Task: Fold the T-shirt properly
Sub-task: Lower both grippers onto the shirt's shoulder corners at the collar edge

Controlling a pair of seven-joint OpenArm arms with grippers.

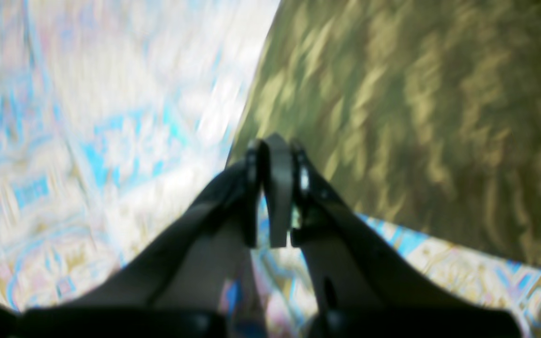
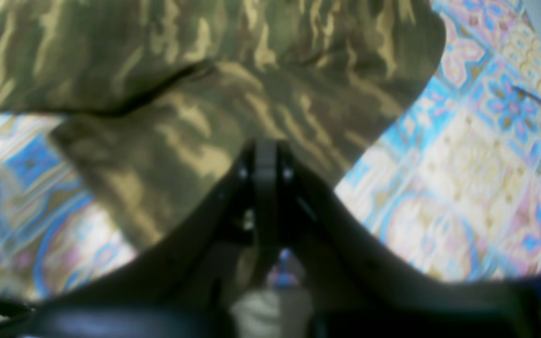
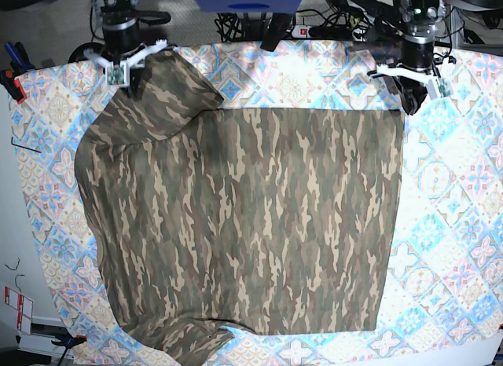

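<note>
T-shirt (image 3: 244, 225) spread across the tablecloth (image 3: 464, 225), one sleeve pointing outward near the right gripper (image 2: 266, 145). Right jaws are pressed together over the sleeve cloth; they do not pinch it. Left gripper (image 1: 275, 145), jaws together and holding nothing, hangs at the shirt's corner. Risk: a thin pinch slipping, leaving the fold skewed. No containers visible.

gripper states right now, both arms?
Left gripper: closed, at the T-shirt edge; no cloth visibly pinched.
Right gripper: closed, over a sleeve of the T-shirt; it pinches no cloth.
</note>
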